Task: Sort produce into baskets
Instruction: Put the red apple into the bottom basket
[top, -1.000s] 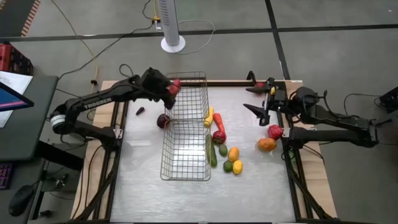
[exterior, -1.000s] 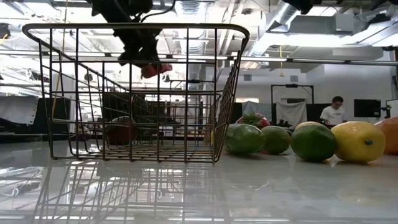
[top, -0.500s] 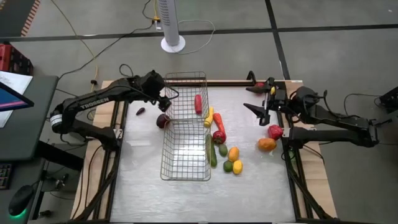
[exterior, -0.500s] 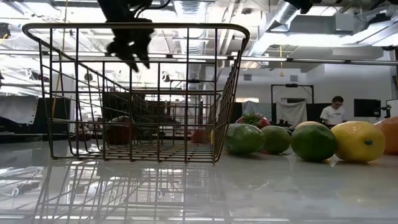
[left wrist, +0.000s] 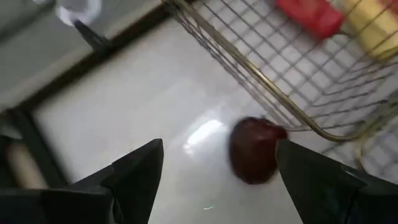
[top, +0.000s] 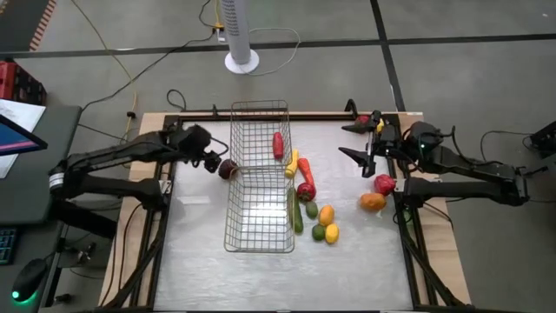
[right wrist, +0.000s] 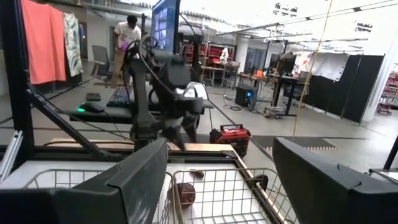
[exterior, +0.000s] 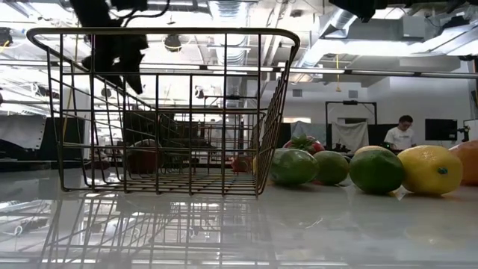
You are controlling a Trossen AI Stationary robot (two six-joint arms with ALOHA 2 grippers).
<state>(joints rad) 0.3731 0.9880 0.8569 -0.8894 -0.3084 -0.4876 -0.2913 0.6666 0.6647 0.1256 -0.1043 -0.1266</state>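
Status: you've got 1 piece sorted so far as I can see. A red chilli-like piece (top: 277, 144) lies inside the far basket (top: 259, 109). The near basket (top: 260, 246) looks to hold nothing.

Left to do:
- dark red round fruit (top: 228, 169) on the table, just outside the baskets' left wall
- small dark piece (top: 196, 156) near the left arm, too small to name
- cluster right of the baskets: yellow long piece (top: 292, 164), orange carrot-like piece (top: 304, 167), red round piece (top: 306, 190), cucumber (top: 295, 211), small green one (top: 311, 209), orange fruit (top: 326, 215), lime (top: 318, 232), lemon (top: 332, 233)
- 4 more by the right arm: two red (top: 384, 183), one orange (top: 373, 202), one yellow

So roughly 1 of 15, early days.

Jaws: your left gripper (left wrist: 217, 180) is partly open, holding nothing, touching nothing, hovering just above and beside the dark red fruit. I'd judge that's your next pick. Right gripper (top: 365, 139) parked at the table's far right, fingers apart, nothing held.
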